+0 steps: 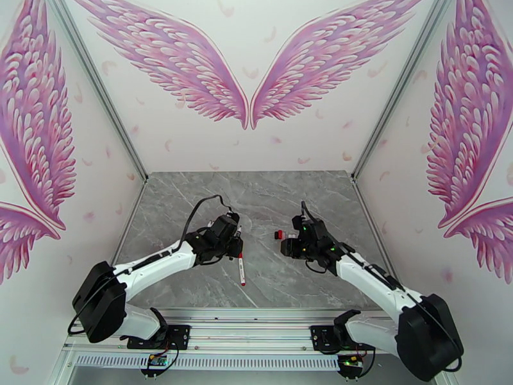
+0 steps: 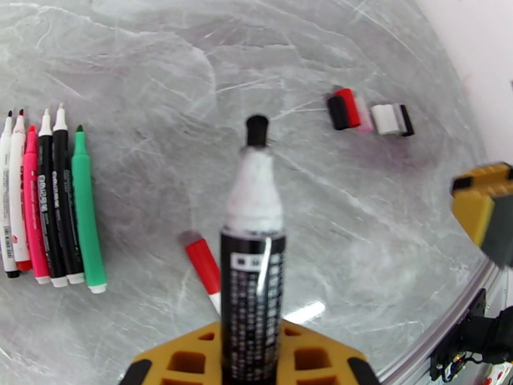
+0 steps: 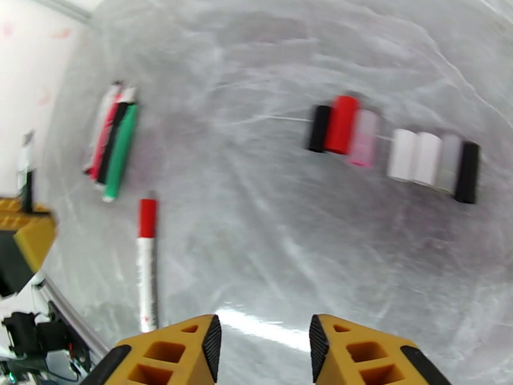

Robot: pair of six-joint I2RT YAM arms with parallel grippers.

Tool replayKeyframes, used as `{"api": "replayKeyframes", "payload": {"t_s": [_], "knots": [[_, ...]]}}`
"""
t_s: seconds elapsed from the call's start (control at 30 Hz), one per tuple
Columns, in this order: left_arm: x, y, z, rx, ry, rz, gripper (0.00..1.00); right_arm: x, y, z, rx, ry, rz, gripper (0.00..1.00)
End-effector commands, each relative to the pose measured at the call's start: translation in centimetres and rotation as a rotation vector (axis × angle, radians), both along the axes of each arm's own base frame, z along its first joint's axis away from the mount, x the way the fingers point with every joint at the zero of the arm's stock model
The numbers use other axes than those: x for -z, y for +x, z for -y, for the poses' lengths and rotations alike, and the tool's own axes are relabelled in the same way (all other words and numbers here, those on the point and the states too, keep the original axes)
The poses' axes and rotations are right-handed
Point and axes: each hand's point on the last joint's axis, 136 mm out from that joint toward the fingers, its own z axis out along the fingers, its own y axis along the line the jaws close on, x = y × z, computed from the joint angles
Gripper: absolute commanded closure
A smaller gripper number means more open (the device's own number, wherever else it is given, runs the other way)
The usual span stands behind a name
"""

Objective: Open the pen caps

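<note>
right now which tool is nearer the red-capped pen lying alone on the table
Left. The left tool, shut on an uncapped black pen, hangs just over the cap end of the red-capped pen. The right tool is open, off to that pen's right, near the loose caps.

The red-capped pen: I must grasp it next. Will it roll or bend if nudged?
The red-capped pen looks round, so a sideways push would probably roll it on the smooth table. Straight and slim, it is likely stiff and light.

Lower end of black pen [image 2: 252,277] cut off by bottom edge; pen caps [image 3: 340,123] blurred.
</note>
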Motion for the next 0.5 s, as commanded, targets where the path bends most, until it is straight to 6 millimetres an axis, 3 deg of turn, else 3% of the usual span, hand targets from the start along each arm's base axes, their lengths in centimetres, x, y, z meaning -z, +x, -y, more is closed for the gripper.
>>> {"api": "replayKeyframes", "payload": {"t_s": [0.0,0.2,0.3,0.47], "knots": [[0.5,1.2,-1.1,-0.035,0.107,-0.012,0.98,-2.1,-0.4,-1.8,-0.007,0.071,0.081,0.48],[2.6,3.0,-2.4,-0.109,0.235,-0.037,0.98,-3.8,-2.5,-4.4,-0.094,0.143,0.126,0.24],[4.0,3.7,-2.6,-0.123,0.252,-0.050,0.98,-4.3,-3.2,-5.1,-0.125,0.186,0.130,0.04],[5.6,5.1,-3.4,-0.158,0.335,-0.033,0.98,-5.3,-3.9,-5.9,-0.155,0.251,0.136,0.01]]}}
